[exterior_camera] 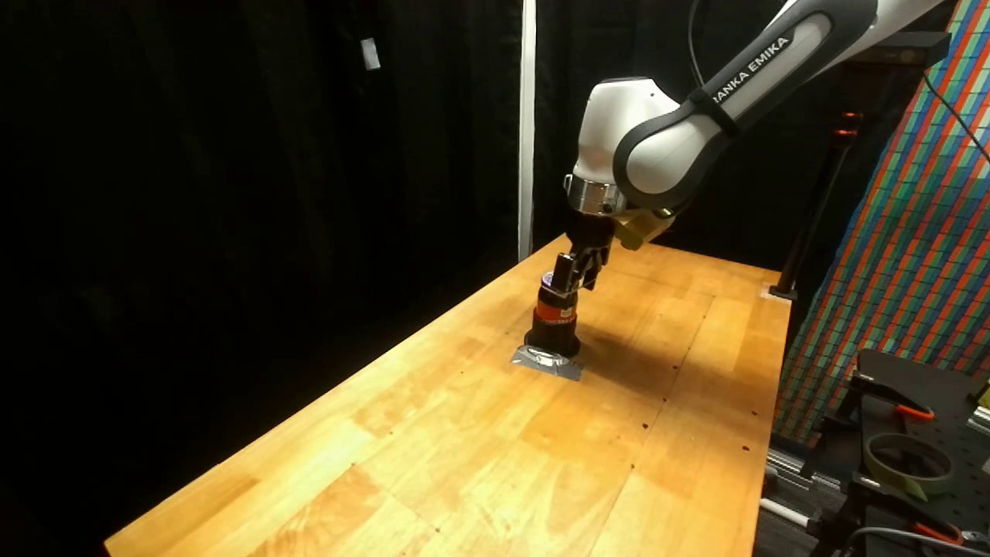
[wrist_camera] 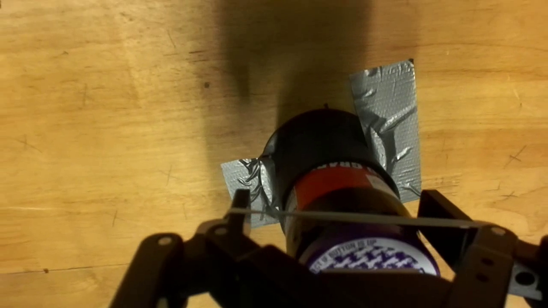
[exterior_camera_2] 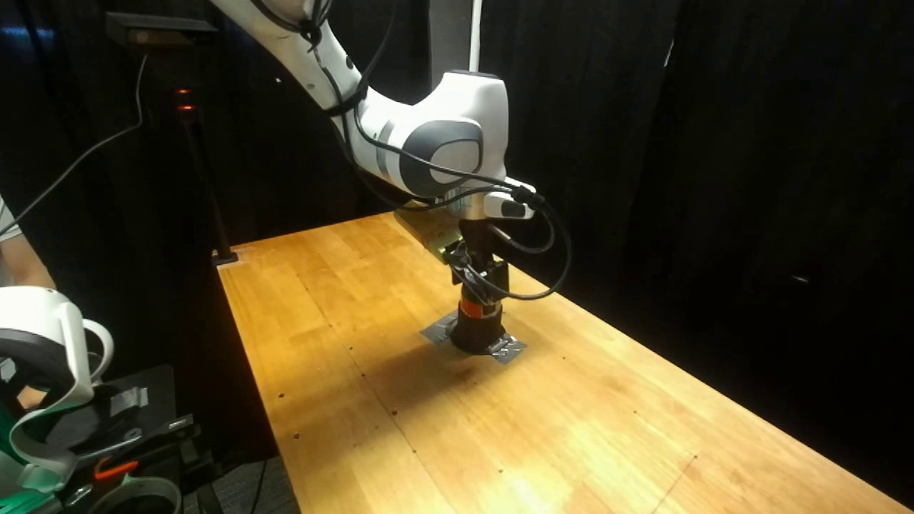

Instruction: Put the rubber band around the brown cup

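My claw (wrist_camera: 336,203) is spread wide, fingers (wrist_camera: 241,200) well apart, with the rubber band (wrist_camera: 342,217) pulled straight from one to the other like a little clothesline. In the wrist view it's a thin pale strip crossing in front of the brown cup (wrist_camera: 359,199), lined up between the red-orange label (wrist_camera: 329,183) and the purple-and-white lid (wrist_camera: 372,256). Can't tell if it goes the whole way around the cup or only passes on this side, because my own claw blocks the lower part of that view.

Honestly the cup looks more like a jar: dark body, standing upright, and some of the lettering on the lid reads "BUTTON IS UP". In both exterior views my fingertips overlap the upper end of it, but whether they touch it, I can't say.

Its lower part sits in a wider black base (wrist_camera: 319,139), and two strips of silver tape (wrist_camera: 389,124) run from that base onto the wooden table (exterior_camera: 464,441).

Then there's the room. A dark pole (exterior_camera: 818,207) stands at a corner of the table, with red lights (exterior_camera_2: 187,108) up near the top. Somebody's bare arm (exterior_camera_2: 27,265) shows at the edge of an exterior view, there's a multicolored checkered hanging (exterior_camera: 913,255) off beyond the table's edge, and black curtains (exterior_camera: 232,232) hang behind pretty much everything.
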Tool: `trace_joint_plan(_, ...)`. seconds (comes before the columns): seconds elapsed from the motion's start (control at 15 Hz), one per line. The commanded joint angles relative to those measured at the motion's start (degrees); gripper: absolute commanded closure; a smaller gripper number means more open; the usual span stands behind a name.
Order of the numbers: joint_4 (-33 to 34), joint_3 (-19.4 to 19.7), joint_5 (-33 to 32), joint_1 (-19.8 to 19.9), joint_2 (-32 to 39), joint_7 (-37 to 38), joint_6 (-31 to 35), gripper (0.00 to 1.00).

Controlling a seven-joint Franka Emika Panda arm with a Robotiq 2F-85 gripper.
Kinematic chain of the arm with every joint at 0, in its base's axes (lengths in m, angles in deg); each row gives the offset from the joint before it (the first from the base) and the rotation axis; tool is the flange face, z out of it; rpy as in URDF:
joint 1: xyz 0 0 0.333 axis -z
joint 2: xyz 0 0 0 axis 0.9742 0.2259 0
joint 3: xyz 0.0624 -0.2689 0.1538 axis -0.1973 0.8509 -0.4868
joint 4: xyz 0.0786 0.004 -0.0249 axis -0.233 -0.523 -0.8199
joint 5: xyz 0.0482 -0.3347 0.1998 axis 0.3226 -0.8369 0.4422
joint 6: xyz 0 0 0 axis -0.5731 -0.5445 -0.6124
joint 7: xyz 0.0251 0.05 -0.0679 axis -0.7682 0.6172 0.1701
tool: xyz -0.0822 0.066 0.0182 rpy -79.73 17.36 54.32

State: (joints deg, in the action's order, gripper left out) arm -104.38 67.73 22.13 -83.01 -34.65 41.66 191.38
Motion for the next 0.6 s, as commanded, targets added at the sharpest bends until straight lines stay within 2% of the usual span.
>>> trace_joint_plan(0.0,-4.4,0.4,0.2,0.6,-3.0,-0.6,-0.2,0.0)
trace_joint_plan(0.47,-7.4,1.5,-1.4,-0.3,-2.7,1.1,2.3,0.0)
trace_joint_plan(0.53,-7.9,1.8,-1.8,-0.5,-2.9,1.4,2.9,0.12)
